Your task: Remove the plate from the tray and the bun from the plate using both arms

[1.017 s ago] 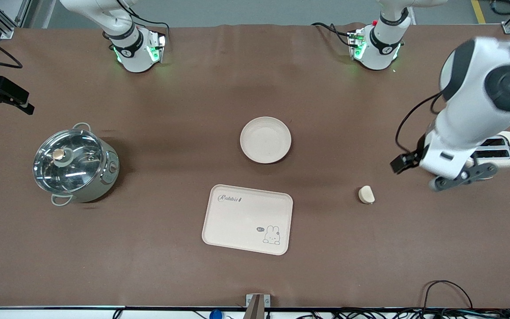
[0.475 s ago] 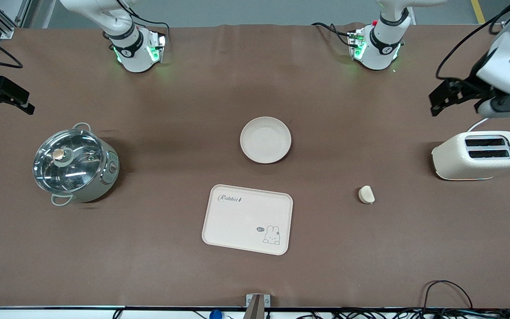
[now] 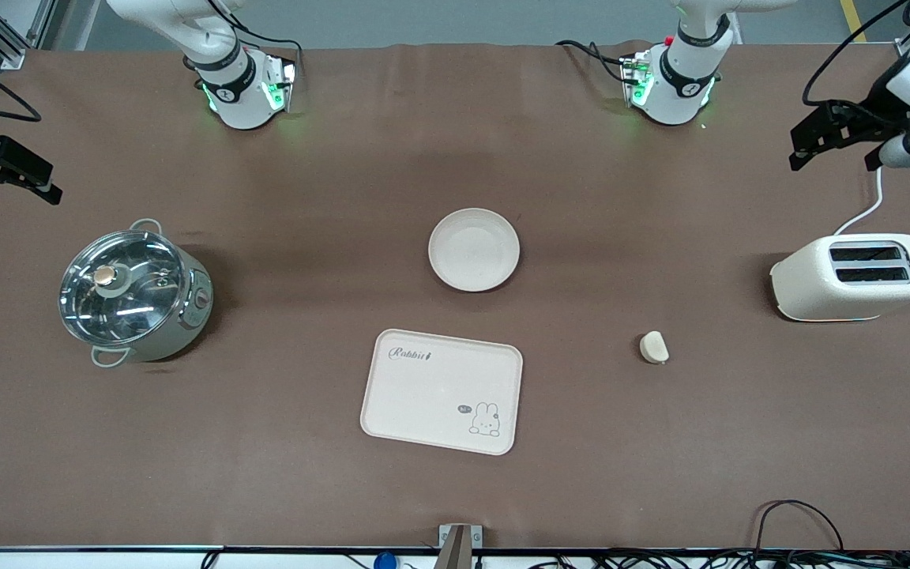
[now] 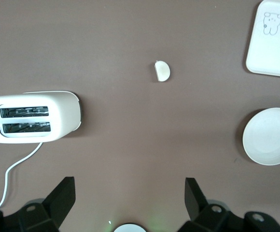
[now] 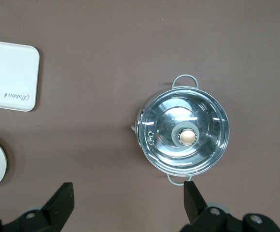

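Plate (image 3: 474,250) off tray (image 3: 441,391), mid-counter; bun (image 3: 653,347) off plate, lying toward left arm's counter end, nearer wide-open, empty left claw (image 3: 834,142) up by that edge than right claw (image 3: 1,170), also agape, empty, at the right arm's counter end.

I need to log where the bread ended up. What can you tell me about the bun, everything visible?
The bun is a small, pale cream, half-round lump with one flat cut side, smooth and matte. It lies alone on the brown table, touching nothing else, off the plate and the tray. It sits toward the left arm's end, between tray and toaster, nearer the front camera than the plate.
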`<state>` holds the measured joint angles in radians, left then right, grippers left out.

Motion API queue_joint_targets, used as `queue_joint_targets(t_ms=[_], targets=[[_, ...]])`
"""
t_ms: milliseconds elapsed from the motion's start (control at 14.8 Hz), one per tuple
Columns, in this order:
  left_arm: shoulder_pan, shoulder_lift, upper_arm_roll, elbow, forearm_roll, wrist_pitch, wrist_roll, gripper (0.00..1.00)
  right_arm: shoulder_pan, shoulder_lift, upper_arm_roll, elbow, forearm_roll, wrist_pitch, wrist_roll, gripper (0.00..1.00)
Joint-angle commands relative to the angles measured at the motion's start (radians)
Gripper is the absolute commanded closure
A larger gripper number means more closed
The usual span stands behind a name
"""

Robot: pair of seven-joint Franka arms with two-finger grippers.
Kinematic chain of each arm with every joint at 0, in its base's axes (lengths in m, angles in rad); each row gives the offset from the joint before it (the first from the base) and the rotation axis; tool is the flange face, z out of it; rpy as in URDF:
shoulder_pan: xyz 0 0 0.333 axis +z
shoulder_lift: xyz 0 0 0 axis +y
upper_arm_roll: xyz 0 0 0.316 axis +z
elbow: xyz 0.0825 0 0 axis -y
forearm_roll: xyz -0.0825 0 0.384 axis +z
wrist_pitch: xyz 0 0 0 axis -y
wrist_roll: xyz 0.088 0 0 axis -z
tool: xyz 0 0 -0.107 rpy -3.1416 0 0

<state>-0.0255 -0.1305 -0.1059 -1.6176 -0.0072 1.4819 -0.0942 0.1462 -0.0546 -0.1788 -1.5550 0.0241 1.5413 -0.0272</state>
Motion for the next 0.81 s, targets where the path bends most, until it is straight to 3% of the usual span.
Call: queue_joint_targets(t_ms=[0,746], targets=[[0.006,-0.032,-0.006,-0.033,-0.016,0.009,0.019,0.0,-0.005,0.001,0.005,0.007,0.007,-0.006,0.01,0.0],[0.002,-0.02,-0.008,0.008,-0.004,-0.04,0.056,0.0,-0.003,0.001,0.007,0.007,0.007,-0.004,0.01,0.0]])
